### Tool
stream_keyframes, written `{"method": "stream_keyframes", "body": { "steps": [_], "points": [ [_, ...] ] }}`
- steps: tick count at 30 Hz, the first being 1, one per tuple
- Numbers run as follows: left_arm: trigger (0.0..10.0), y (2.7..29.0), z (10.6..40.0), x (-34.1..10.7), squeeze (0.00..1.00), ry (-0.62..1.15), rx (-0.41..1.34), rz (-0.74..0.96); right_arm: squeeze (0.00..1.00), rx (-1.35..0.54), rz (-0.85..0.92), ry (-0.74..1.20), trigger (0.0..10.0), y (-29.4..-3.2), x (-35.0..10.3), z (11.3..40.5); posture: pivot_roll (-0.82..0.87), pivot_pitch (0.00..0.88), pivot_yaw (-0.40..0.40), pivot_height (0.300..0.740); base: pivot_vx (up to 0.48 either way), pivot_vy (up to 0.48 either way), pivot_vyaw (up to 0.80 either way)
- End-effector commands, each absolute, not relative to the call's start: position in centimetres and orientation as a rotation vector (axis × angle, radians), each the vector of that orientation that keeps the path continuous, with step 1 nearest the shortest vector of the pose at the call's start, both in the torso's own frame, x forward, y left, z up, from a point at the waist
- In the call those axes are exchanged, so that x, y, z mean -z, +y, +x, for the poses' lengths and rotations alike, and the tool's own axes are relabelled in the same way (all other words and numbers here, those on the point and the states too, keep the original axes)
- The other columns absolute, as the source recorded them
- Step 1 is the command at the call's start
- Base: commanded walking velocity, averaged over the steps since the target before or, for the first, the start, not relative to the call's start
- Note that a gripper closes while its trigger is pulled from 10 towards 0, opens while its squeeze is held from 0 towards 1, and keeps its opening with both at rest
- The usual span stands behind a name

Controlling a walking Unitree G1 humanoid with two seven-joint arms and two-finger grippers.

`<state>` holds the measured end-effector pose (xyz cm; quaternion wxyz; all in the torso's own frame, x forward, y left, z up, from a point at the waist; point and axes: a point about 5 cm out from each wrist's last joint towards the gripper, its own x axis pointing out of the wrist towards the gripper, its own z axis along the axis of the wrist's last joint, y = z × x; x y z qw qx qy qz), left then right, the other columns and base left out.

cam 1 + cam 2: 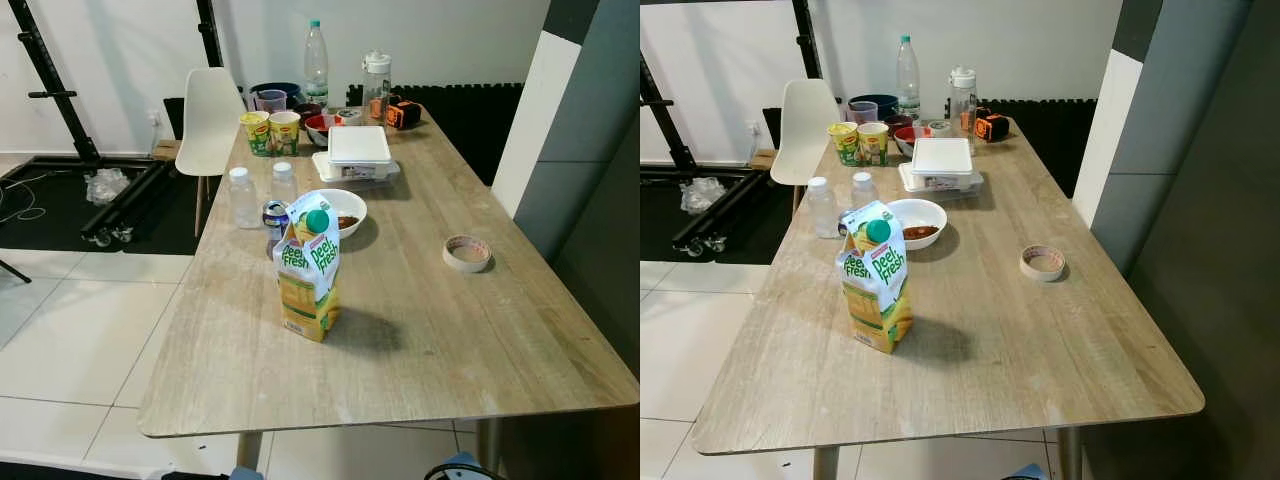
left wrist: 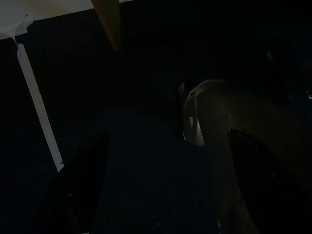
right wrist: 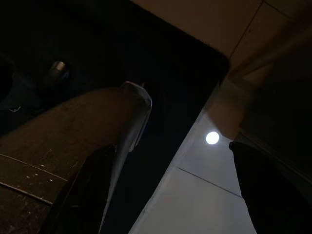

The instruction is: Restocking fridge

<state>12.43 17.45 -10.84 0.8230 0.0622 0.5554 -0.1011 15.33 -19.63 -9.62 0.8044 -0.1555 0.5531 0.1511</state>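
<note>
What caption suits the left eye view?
Juice carton stands nearest on a cluttered wooden table, awaiting the fridge.

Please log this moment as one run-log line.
phase: idle | target: yellow-green juice carton upright on wooden table | grippers: both open, hanging idle below the table | contact: none

A long table (image 1: 420, 340) of pale wood grain ran away from the camera, and near its front edge stood a yellow-and-green juice carton with a green screw cap (image 1: 309, 268), upright. Just behind the carton sat a white bowl holding something brown (image 1: 342, 211), a small dark can (image 1: 274, 219) and two clear plastic bottles with white caps (image 1: 243, 197), while a roll of beige tape (image 1: 467, 253) lay well apart towards the right edge. Farther back were a white lidded food box (image 1: 358, 150), two yellow-green noodle cups (image 1: 270, 131) and a tall clear bottle (image 1: 316, 64), with a white plastic chair (image 1: 209, 125) beside the table's left side.
</note>
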Motion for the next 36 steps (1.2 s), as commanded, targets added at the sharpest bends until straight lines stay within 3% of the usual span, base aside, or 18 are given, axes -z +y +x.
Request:
{"method": "stream_keyframes", "body": {
  "steps": [1, 25, 36],
  "points": [
    [10.0, 16.8, 11.6, 11.2, 0.00, 1.214, 0.223, 0.112, 0.00, -0.336, -0.332, 1.222, 10.0, -19.5, 10.0, 14.3, -0.02, 0.000, -0.023, 0.740, 0.000, 0.000, 0.00],
    [10.0, 16.7, 11.6, 11.2, 0.00, 1.215, 0.216, 0.111, 0.00, -0.339, -0.339, 1.221, 10.0, -19.5, 10.0, 14.4, -0.02, 0.000, -0.025, 0.740, 0.000, 0.000, 0.00],
    [10.0, 18.4, 12.3, 10.9, 0.00, 1.202, 0.100, 0.134, 0.00, -0.333, -0.365, 1.188, 10.0, -19.4, 9.8, 15.0, -0.03, 0.000, -0.006, 0.740, 0.000, 0.000, 0.00]
  ]
}}
